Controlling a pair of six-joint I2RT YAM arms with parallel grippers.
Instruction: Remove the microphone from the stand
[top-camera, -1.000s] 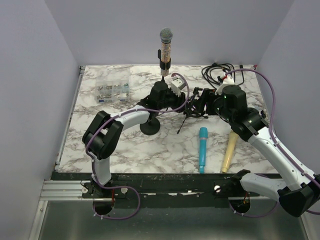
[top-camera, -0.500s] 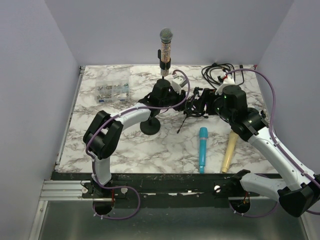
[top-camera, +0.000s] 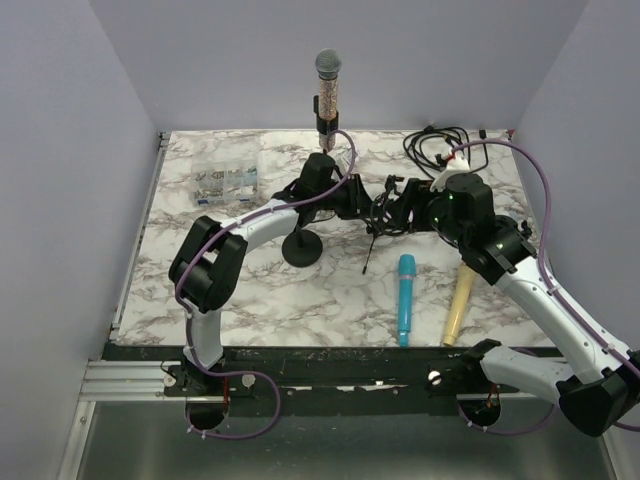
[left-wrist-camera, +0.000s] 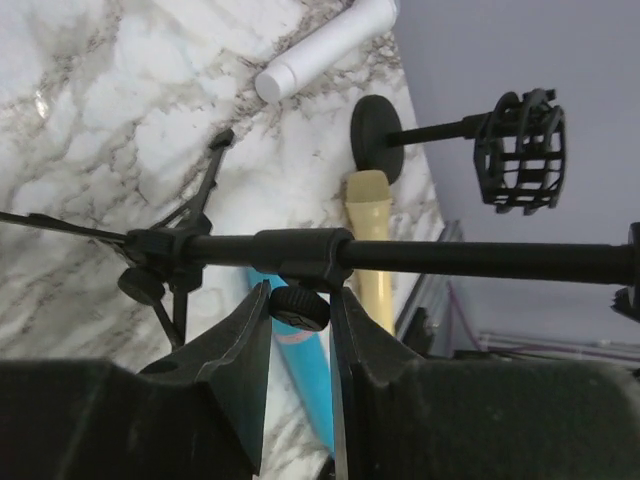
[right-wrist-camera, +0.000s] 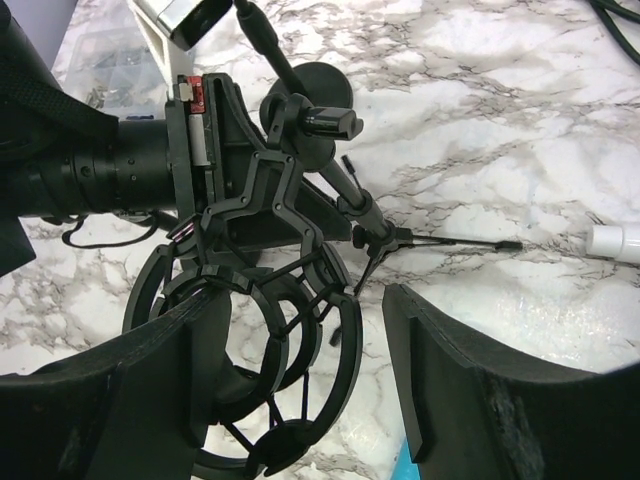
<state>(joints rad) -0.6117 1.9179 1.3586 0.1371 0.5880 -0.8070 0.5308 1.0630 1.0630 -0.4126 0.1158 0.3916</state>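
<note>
The silver-headed microphone (top-camera: 328, 88) stands upright in a clip at the top of a thin black stand (left-wrist-camera: 450, 258). Lower on that stand, the left gripper (left-wrist-camera: 300, 300) is clamped around the pole's adjusting knob. Just right of the stand, the right gripper (right-wrist-camera: 300, 340) is spread wide, with a black shock mount (right-wrist-camera: 262, 300) between its fingers. In front of the stand, a blue microphone (top-camera: 406, 298) and a cream microphone (top-camera: 459, 305) lie on the marble table (top-camera: 250, 290).

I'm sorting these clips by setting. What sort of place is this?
Most likely a robot lab test cell, not a studio: plain lavender walls box in a marble-patterned tabletop, an aluminium mounting rail runs along its near edge, and a blue microphone and beige microphone lie loose like props.
</note>
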